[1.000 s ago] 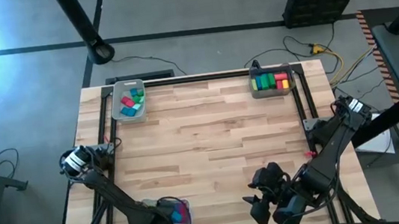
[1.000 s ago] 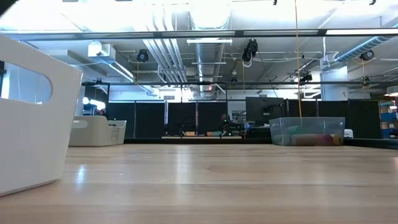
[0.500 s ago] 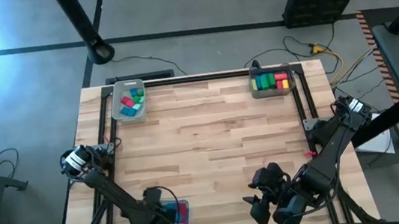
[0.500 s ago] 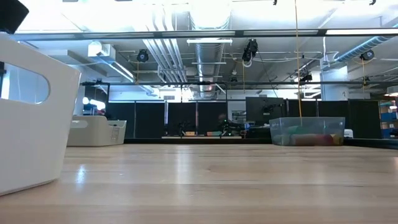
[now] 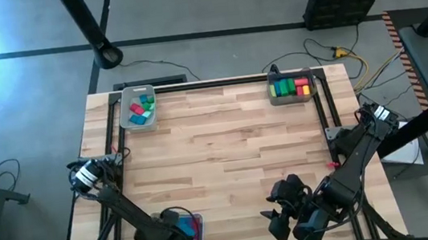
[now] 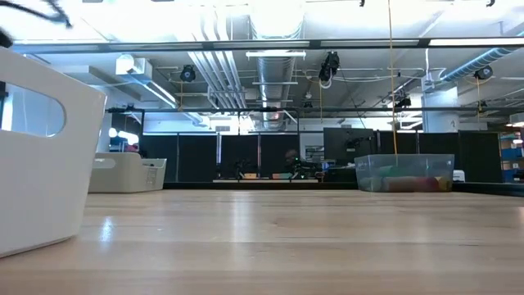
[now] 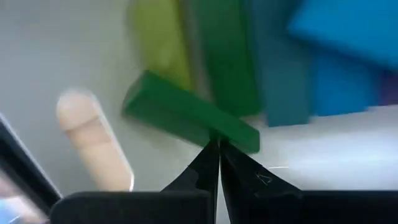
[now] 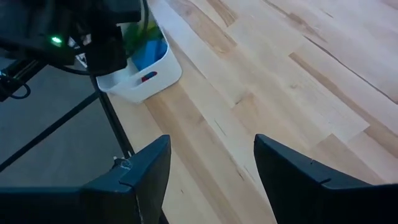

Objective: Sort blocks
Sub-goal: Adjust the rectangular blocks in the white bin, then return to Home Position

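A white tray [image 5: 196, 225] at the table's near left holds blue, green, yellow and red blocks. My left gripper [image 7: 218, 144] hangs over it, shut on a green bar block [image 7: 186, 117]; in the high view the wrist [image 5: 169, 234] hides the fingers. My right gripper [image 8: 211, 171] stands open over bare wood near the table's front edge [image 5: 280, 219], with nothing between its fingers. Two more trays with blocks stand at the far edge. My left gripper pinches the green bar at its long edge [image 7: 231, 135], near one end, between its two fingers. The fingers come from above, pointing down into the tray. The bar lies slanted over the other blocks; whether it is lifted clear of them I cannot tell.
A grey tray [image 5: 138, 110] with green, red and teal blocks sits at the far left. A tray [image 5: 292, 87] with green, yellow and red blocks sits at the far right. Bare wood [image 5: 226, 151] lies between them. The low view shows the white tray's wall [image 6: 41, 156].
My left gripper has shifted a little toward the table's left edge over the white tray, staying shut.
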Available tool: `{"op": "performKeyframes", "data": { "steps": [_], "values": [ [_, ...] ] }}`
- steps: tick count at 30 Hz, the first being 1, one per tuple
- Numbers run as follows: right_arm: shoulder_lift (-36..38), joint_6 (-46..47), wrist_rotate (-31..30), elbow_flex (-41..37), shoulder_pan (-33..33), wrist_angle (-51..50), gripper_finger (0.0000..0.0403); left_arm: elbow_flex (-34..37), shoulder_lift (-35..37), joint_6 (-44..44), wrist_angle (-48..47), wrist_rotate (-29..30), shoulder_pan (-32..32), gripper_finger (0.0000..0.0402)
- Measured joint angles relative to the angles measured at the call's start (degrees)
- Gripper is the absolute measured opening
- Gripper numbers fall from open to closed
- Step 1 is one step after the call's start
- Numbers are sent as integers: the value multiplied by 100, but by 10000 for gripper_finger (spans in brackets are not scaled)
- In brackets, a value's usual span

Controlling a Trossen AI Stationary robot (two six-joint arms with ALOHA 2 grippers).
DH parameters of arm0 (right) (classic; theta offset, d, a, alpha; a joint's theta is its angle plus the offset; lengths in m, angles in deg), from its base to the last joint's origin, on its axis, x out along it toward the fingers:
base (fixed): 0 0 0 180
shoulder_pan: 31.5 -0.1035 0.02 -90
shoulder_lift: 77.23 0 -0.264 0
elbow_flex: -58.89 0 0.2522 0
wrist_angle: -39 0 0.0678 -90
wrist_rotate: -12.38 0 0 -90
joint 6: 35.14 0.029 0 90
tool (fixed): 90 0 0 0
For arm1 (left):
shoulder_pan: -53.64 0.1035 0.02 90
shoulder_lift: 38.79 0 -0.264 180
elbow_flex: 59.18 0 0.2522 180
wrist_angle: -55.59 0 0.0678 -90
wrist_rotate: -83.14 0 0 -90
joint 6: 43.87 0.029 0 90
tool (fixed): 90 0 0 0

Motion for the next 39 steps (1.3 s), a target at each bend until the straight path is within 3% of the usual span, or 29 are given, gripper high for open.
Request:
{"op": "performKeyframes", "data": {
  "steps": [4, 10, 20, 28, 35, 39],
  "values": [
    [0, -60, 0, 0, 2, -12, 219, -4, -237, 139, -345, -404, 7, 0],
    [0, -59, 1, 0, 2, -47, 219, -116, -234, -104, -885, -78, 3, 0],
    [0, -55, 247, 0, 0, -66, 223, -129, -216, -321, -1081, -972, -454, 0],
    [0, -208, 245, 0, 27, -68, 229, -335, -199, -1353, -516, -1918, -1052, 0],
    [0, -328, 238, -3, 124, -86, 222, -866, -194, -2230, -825, -1898, -1307, 0],
    [2, -442, 238, -4, 168, -83, 224, -1160, -161, -2235, -1146, -1314, -1277, 0]
  ]
}}
